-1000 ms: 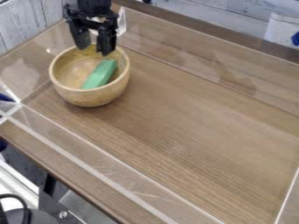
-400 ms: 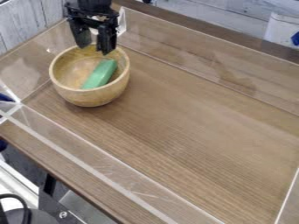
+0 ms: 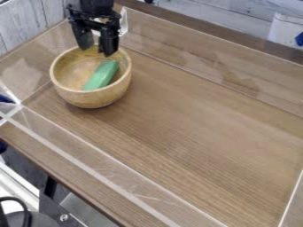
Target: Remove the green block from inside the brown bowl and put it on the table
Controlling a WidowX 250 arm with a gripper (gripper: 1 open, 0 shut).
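The brown bowl sits on the table near its far left corner. Inside it, leaning against the right inner wall, lies the green block. My gripper hangs straight down over the bowl's far rim, just above and behind the block. Its two black fingers stand apart, open, with nothing between them. The fingertips are at about the height of the rim and do not touch the block.
Clear acrylic walls edge the tabletop on all sides. The near wall runs diagonally across the lower left. A white object shows beyond the far right corner.
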